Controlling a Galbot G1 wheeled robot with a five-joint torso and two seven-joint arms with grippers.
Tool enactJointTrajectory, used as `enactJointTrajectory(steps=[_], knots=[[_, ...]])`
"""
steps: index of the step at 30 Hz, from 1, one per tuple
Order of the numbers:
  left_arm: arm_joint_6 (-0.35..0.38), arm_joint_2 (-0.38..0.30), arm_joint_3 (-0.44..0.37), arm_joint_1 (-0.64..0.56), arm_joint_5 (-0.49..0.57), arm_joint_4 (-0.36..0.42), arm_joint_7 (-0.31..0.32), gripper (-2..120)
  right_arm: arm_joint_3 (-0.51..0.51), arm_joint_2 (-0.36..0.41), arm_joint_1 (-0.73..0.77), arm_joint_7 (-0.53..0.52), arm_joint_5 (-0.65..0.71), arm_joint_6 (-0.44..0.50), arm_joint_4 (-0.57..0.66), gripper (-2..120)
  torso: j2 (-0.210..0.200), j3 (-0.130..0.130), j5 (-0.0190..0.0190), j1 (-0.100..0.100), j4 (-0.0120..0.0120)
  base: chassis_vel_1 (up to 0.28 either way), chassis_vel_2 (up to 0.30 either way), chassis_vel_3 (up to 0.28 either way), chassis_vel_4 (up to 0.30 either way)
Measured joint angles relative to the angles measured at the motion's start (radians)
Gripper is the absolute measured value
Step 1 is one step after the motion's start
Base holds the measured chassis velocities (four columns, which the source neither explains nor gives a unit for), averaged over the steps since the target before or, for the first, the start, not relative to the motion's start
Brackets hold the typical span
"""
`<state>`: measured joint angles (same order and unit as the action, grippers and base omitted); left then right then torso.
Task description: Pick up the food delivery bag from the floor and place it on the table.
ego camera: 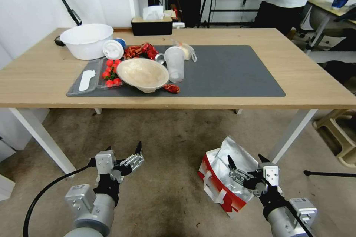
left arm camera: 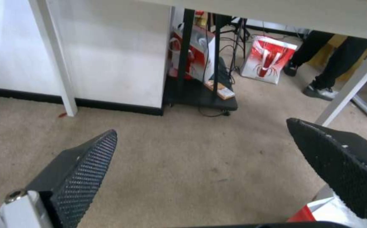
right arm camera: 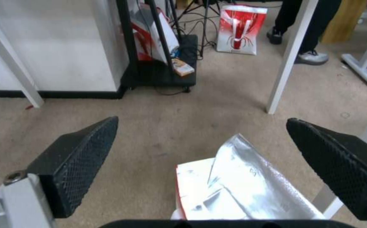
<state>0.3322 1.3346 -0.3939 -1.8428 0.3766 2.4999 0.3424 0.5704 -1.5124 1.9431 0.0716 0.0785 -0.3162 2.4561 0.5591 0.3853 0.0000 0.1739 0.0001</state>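
Observation:
The food delivery bag (ego camera: 221, 180) stands on the floor (ego camera: 167, 148) beside the table's front right leg (ego camera: 293, 133). It is red and white, its top gapes open and silver foil lining (right arm camera: 242, 186) shows. My right gripper (ego camera: 245, 159) hovers open just above the bag's open top, and its fingers (right arm camera: 78, 158) straddle the foil in the right wrist view. My left gripper (ego camera: 124, 147) hangs open over bare floor to the bag's left, with a red-and-white bag corner (left arm camera: 318, 210) at its side. The table (ego camera: 304, 81) with its dark grey mat (ego camera: 230, 70) lies ahead.
A white basin stands left of the mat, and the mat's left part holds a beige bowl (ego camera: 142, 74), a plastic cup (ego camera: 174, 63), tomatoes (ego camera: 111, 72) and red wrappers. A tissue box (ego camera: 152, 26) sits at the back. Another red-and-white bag (right arm camera: 240, 28) stands beyond the table. A low stool (ego camera: 337, 133) is on the right.

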Motion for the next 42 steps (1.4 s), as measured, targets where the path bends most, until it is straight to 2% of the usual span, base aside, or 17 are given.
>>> enactJointTrajectory(steps=[42], knots=[[-0.007, 0.001, 0.000, 0.000, 0.001, 0.000, -0.002, 100, 0.001, -0.005, -0.006, -0.001, 0.003, 0.000, -0.014, 100, -0.170, -0.109, 0.0000, -0.061, 0.0000, 0.000, 0.000, 0.000, 0.000]])
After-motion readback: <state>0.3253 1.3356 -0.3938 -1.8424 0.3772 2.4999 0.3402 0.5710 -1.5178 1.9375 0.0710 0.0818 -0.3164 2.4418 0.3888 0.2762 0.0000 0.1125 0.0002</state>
